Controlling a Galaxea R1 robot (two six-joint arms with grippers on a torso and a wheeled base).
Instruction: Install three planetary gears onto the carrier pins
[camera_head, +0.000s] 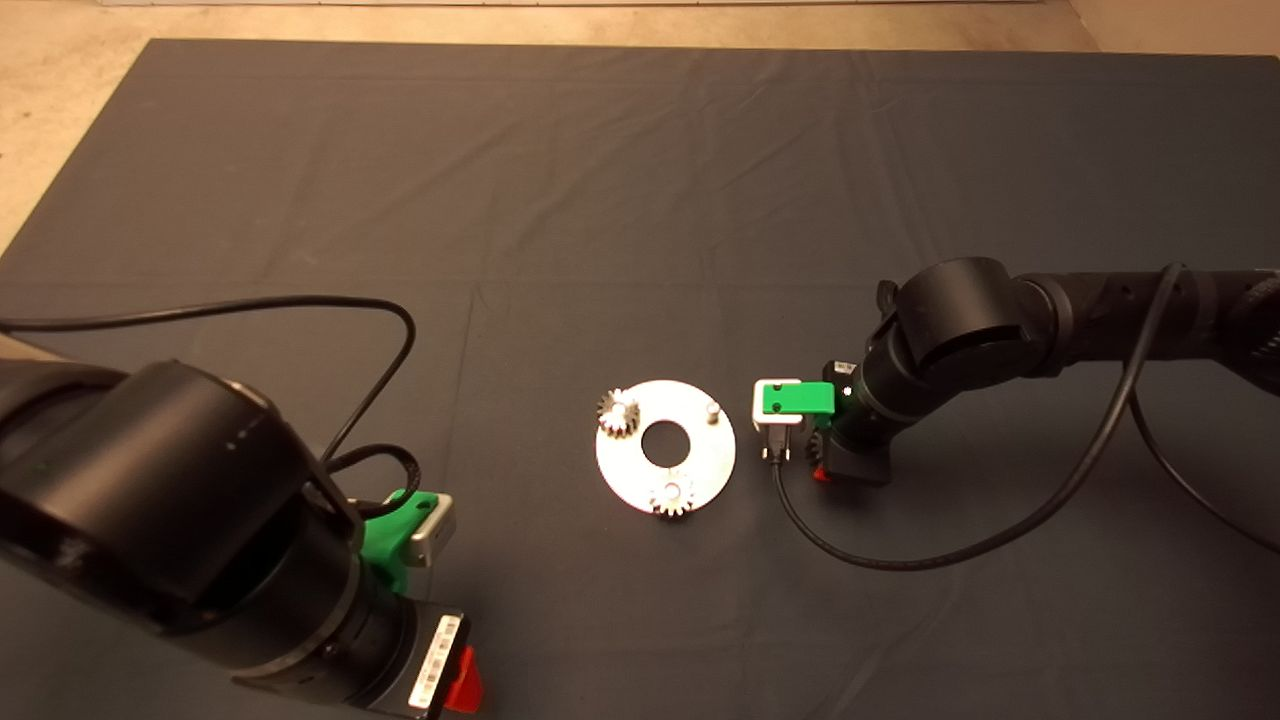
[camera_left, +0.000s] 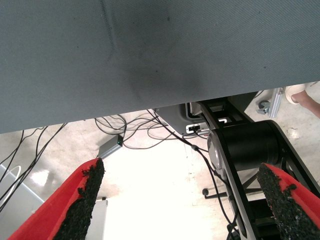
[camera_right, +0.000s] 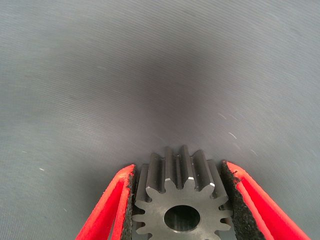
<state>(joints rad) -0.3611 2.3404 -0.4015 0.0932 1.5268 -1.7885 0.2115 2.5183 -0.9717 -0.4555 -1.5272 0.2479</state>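
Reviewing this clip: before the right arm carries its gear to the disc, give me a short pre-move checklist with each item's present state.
1. Third gear sits between the right pincer pads: ok.
2. One free pin left on the disc: ok.
3. Two gears already seated on their pins: ok.
4. Mat between right pincer and disc free of obstacles; only its own cable lies nearby: ok.
5. Left pincer open, parked at the mat's near edge, away from the disc: ok.
6. Gear bore lined up with the free pin: not ok, the gear sits off to the disc's side.

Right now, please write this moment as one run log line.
right gripper: shut on third gear, beside disc | gears seated: two | free pin: one | left gripper: open, parked
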